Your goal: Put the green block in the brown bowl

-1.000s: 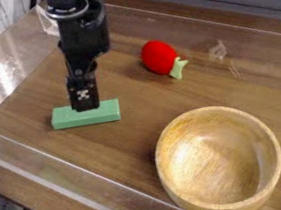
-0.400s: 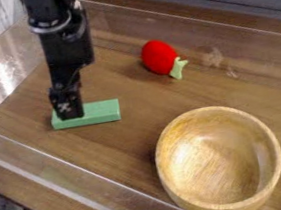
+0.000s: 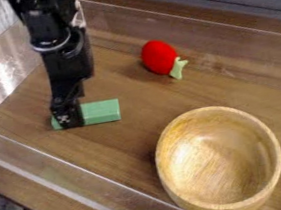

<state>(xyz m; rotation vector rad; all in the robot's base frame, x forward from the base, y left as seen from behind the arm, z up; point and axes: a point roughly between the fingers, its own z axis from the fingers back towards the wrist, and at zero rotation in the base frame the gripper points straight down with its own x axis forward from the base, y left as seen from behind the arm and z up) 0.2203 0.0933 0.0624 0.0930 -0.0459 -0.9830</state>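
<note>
1. The gripper (image 3: 66,117) points straight down at the left end of the green block (image 3: 93,113). Over the last second it has moved left along the block and dropped lower; a second ago it stood over the block's middle, and now it covers the left end.
2. The jaws stand fully spread. Nothing is clamped between them. The fingertips sit at block level, at or just beside the left end; whether they touch the block or the table cannot be told from this view.
3. The green block lies flat on the wooden table (image 3: 143,101), in the same spot and heading as a second ago. It has not been lifted or pushed.
4. Meaning for the task: the descent to grasp height appears nearly complete, but the grasp point is off-centre. A closure at the end of the bar risks a tilted or slipping hold.
5. The brown bowl (image 3: 220,157) sits at the lower right, well apart from the block, upright and empty. The block is not yet in it.
6. A red rounded object (image 3: 163,56) with a pale green tip lies beyond the block, toward the bowl side, clear of the arm.
</note>
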